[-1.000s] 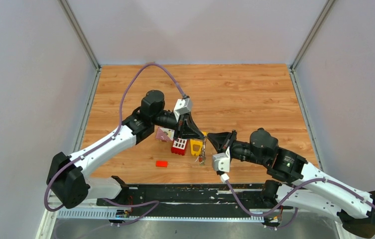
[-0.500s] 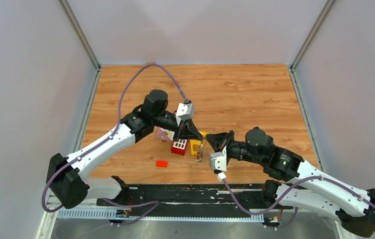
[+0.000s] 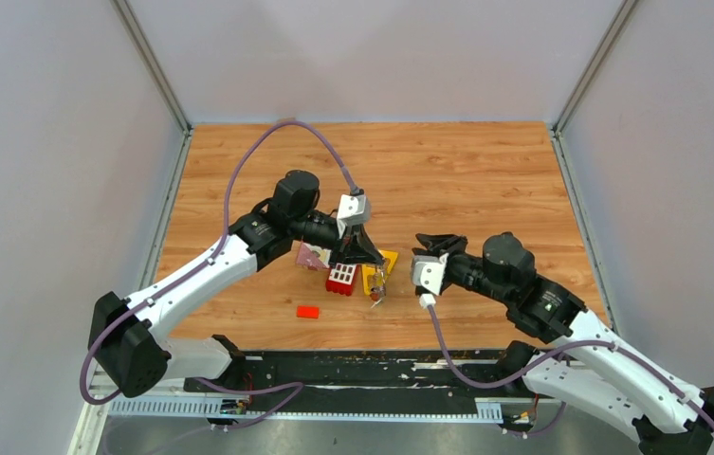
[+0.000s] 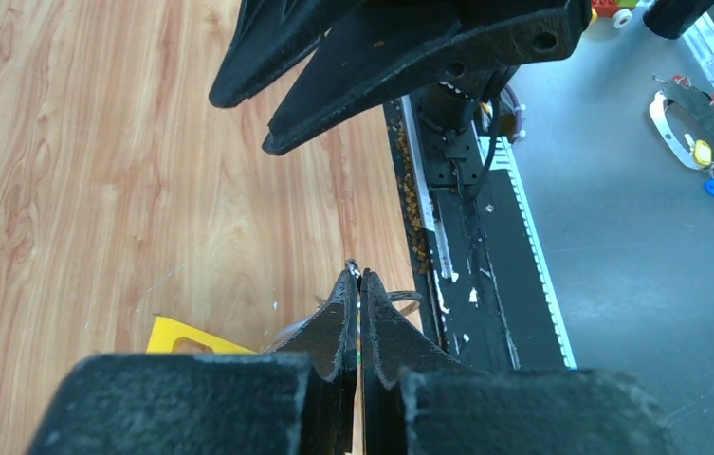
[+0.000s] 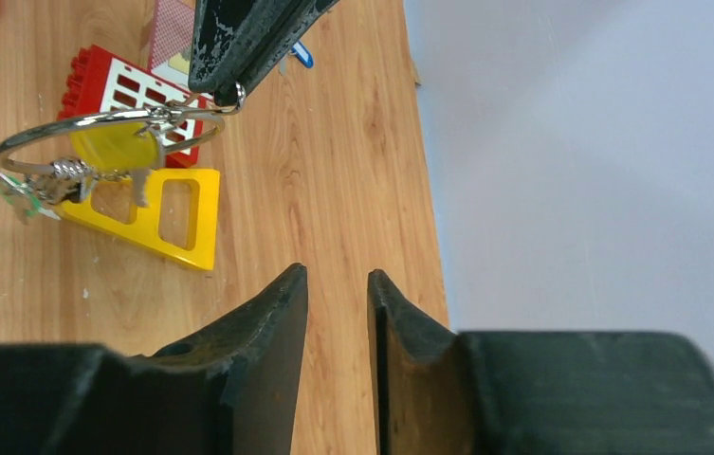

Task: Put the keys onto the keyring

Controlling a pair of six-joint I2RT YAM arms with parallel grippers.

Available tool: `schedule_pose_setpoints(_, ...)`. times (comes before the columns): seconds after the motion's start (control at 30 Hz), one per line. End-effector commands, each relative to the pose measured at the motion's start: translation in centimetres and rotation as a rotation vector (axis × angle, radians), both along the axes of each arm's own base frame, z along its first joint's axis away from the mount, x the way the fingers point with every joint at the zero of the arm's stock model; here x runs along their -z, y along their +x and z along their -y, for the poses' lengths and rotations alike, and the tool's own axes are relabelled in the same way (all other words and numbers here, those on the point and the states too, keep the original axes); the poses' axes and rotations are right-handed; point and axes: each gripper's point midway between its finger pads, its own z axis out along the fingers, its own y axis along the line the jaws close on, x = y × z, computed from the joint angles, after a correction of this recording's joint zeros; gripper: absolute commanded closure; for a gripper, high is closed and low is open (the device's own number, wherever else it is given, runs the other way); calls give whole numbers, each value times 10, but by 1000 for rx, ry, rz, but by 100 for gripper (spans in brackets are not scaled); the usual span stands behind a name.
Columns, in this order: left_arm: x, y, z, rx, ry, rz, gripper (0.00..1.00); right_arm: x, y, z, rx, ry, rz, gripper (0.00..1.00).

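Note:
My left gripper [image 3: 376,265] is shut on the keyring [image 5: 106,125], a thin silver wire ring held level above the table; most of its loop [image 4: 354,268] shows past the tips [image 4: 359,275]. A yellow-headed key [image 5: 118,147] and a green-headed key [image 5: 23,197] hang from the ring. A blue key [image 5: 302,57] peeks out behind the left fingers [image 5: 239,38]. My right gripper [image 5: 337,275] stands open, empty, to the right of the ring [image 3: 379,284] and apart from it [image 3: 421,240].
A yellow triangular frame [image 5: 158,223] and a red block with a white grid [image 5: 130,90] lie under the ring. A small red block [image 3: 308,311] lies nearer the front edge, and a pink piece [image 3: 312,254] sits under the left arm.
My right gripper has opened and drawn back to the right, away from the ring and keys. The left gripper has stayed shut on the ring, almost still.

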Motion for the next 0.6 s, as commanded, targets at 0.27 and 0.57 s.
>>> schedule_pose_setpoints(0.27, -34, 13, 3, -54, -64, 93, 100, -6, -25, -17, -120, 145, -173, 53)
schedule_pose_setpoints(0.57, -70, 57, 9, -321, -121, 68, 100, -11, -28, -33, -131, 195, -399, 51)
